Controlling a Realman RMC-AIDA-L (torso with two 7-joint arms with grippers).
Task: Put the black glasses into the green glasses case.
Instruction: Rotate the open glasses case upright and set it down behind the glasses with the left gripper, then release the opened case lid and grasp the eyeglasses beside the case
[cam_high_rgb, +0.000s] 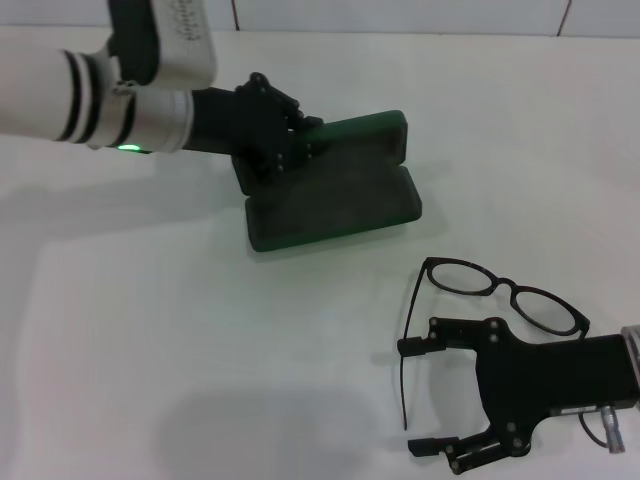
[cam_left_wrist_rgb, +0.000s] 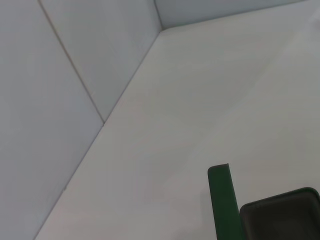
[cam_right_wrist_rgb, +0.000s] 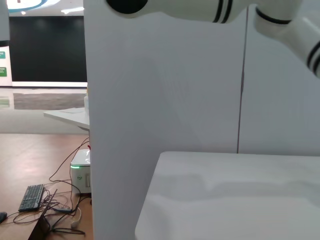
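Lying near the right gripper (cam_high_rgb: 425, 400), black glasses (cam_high_rgb: 497, 292) face the back wall.

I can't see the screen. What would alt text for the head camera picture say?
An open green glasses case lies on a white table, the left gripper at its lid edge. Nearer, black glasses lie open beside the open right gripper.

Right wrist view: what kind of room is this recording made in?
Probably a lab or office: white partition panels enclose the white table, and beyond them a keyboard and cables lie on a wooden desk.
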